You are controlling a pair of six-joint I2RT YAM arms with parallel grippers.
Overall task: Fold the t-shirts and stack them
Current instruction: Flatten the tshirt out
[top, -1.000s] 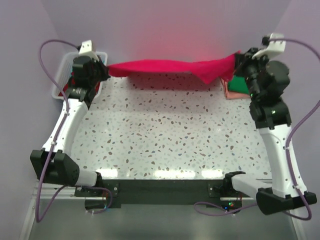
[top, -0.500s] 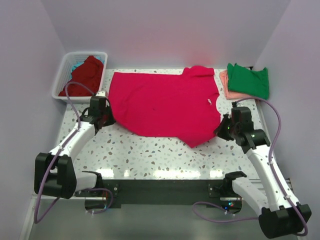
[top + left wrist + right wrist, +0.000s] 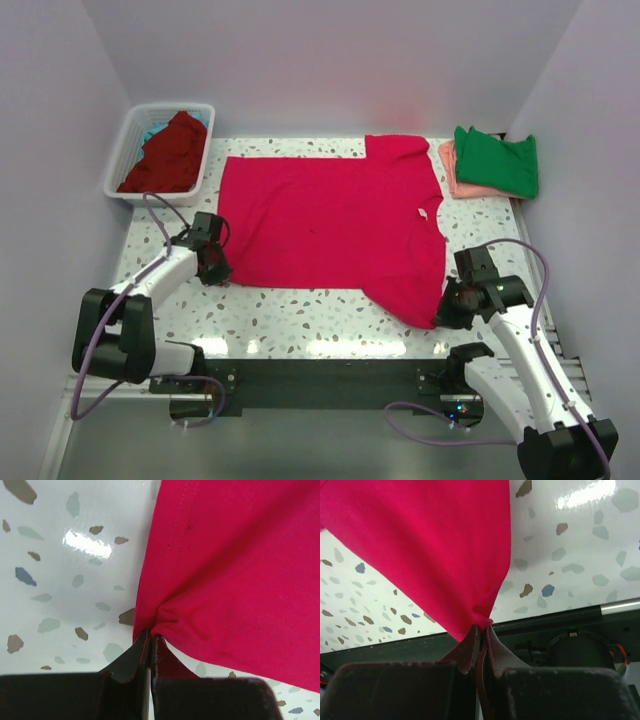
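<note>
Meanwhile, left tool (image 3: pixel 150 641) and right tool (image 3: pixel 483 631) each pinch a corner of the crimson t-shirt (image 3: pixel 330 220) ahead, likely limp, light, best gripped at edges.

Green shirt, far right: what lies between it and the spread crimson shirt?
The edge of the salmon-pink shirt, sticking out from under the green shirt toward the crimson shirt; the top view shows it.

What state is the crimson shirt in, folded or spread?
Spread: the shirt lies flat on the table, neckline and both sleeves showing.
</note>
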